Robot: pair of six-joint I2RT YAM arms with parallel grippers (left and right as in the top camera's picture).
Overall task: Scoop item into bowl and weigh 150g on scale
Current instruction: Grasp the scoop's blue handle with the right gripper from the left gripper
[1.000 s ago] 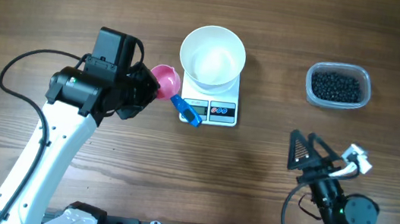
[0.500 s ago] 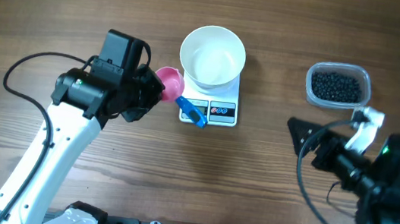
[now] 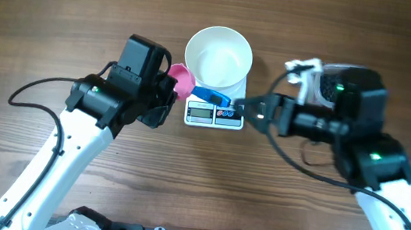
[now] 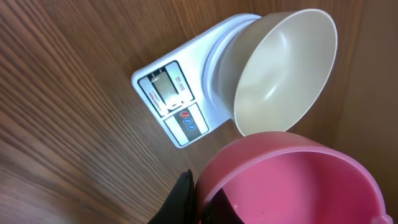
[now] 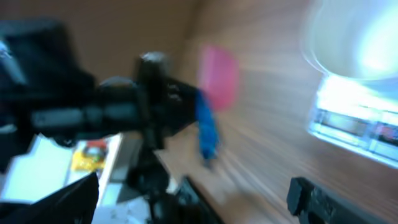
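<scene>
Over the last second the right arm swings from the near right corner of the worktop (image 3: 62, 3) across to the scale (image 3: 214, 116). Its right gripper (image 3: 248, 110) now hovers with fingers spread wide just beside the scale's right edge. It points at the blue handle (image 3: 212, 95) of the pink scoop (image 3: 180, 81). The right wrist view is blurred by the motion, yet the handle shows ahead of the parted fingers.

The left gripper (image 3: 166, 91) is clenched on the cup end of the scoop and has carried it rightward, turning the handle. The handle pointed toward the near edge; now it lies across the scale's top, offered to the right.

The bowl (image 3: 199, 40) stands empty on the scale, midway along the far half of the worktop, as before. In the left wrist view the scoop (image 4: 292, 180) is empty too.

The item, seen in a clear tub toward the far right edge a moment ago, is now hidden under the right arm.

This looks like a handover: the right arm, nearer the tub, would take the scoop. No scooping has begun.
</scene>
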